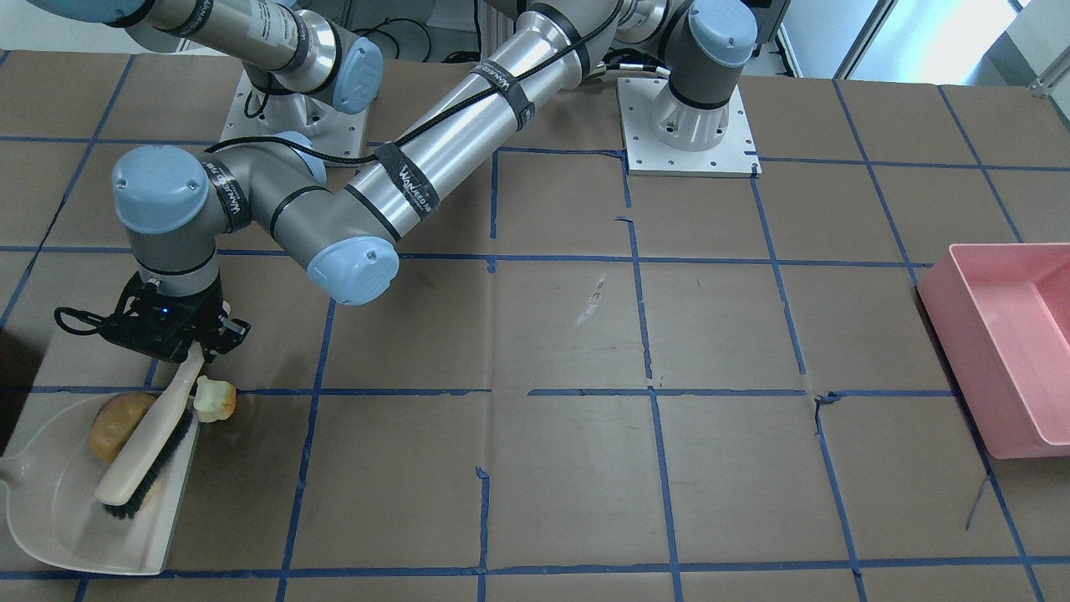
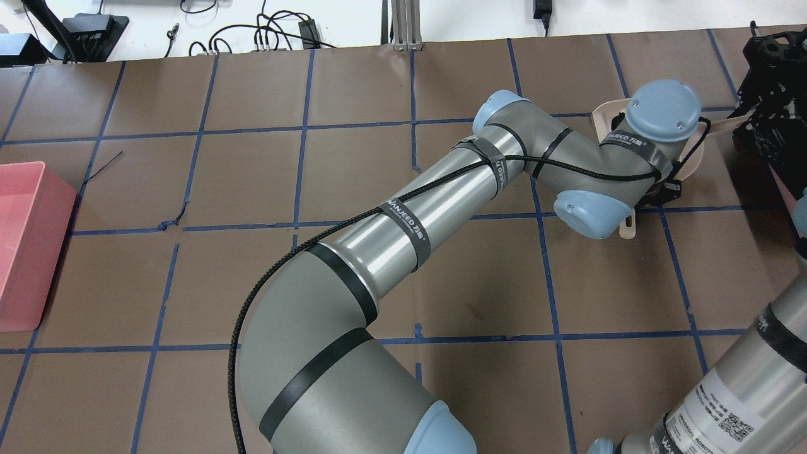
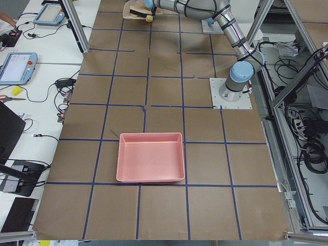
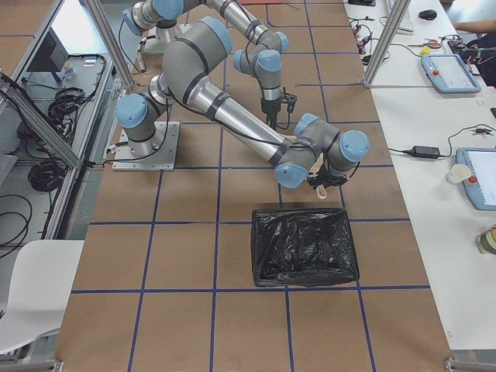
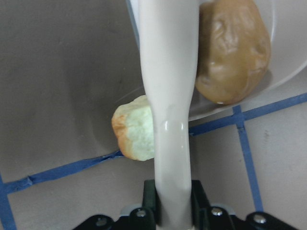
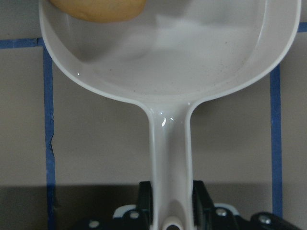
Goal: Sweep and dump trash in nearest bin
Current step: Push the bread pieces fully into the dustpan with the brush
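My left gripper point(image 1: 194, 349) is shut on the handle of the cream brush point(image 1: 149, 441); it also shows in the left wrist view point(image 5: 171, 206). The brush lies slanted across the white dustpan point(image 1: 58, 502), bristles down in the pan. The orange-brown potato-shaped lump point(image 1: 117, 423) sits inside the pan beside the brush point(image 5: 168, 72). One pale yellow-green chunk point(image 1: 216, 400) lies on the table just outside the pan's mouth, touching the brush handle point(image 5: 135, 134). A small brownish bit shows under the bristles point(image 1: 148, 497). My right gripper point(image 6: 170, 207) is shut on the dustpan handle point(image 6: 170, 153).
A black bag-lined bin point(image 4: 304, 246) stands close to the grippers, on the robot's right end. A pink bin point(image 1: 1003, 351) stands at the far other end of the table point(image 2: 25, 246). The left arm point(image 2: 403, 221) reaches across the table.
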Controlling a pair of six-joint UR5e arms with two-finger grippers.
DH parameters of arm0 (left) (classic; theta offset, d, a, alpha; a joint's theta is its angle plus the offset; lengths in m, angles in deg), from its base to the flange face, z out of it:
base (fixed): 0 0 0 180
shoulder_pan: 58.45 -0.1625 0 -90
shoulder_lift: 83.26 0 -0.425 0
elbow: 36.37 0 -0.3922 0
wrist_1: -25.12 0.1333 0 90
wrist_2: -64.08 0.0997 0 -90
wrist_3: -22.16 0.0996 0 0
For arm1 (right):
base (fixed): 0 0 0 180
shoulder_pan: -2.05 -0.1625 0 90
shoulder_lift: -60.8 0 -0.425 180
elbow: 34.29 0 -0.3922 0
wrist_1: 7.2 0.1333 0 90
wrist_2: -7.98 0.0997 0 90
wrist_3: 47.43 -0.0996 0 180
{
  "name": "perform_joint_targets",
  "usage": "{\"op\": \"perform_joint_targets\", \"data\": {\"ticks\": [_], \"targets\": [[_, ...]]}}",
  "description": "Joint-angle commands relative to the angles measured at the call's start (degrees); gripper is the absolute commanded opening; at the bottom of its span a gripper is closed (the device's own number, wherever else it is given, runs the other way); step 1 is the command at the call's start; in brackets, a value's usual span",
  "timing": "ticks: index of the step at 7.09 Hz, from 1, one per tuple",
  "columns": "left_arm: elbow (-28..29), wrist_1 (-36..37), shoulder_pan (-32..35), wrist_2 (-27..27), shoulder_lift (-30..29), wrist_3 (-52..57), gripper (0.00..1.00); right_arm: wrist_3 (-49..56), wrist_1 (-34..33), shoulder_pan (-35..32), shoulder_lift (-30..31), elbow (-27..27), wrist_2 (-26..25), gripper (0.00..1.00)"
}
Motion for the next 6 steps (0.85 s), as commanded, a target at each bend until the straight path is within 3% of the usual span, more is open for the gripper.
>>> {"op": "perform_joint_targets", "data": {"ticks": [1,3,4,6], "targets": [[3.7,-1.5,0.5,-1.4,0.0,-0.9,0.00,0.0,0.0,-0.1,-0.1,0.0,0.0,0.00],[2.3,-8.1,0.6,-1.0,3.3,-0.8,0.00,1.3,-0.1,0.0,-0.1,0.0,-0.3,0.00],[-1.4,-10.2,0.3,-0.7,5.4,-0.4,0.00,2.3,-0.1,0.0,0.0,0.0,-0.6,0.00],[-14.1,-9.8,-1.1,-0.8,11.8,-1.3,0.00,3.6,0.7,0.4,0.5,0.0,-0.8,0.00]]}}
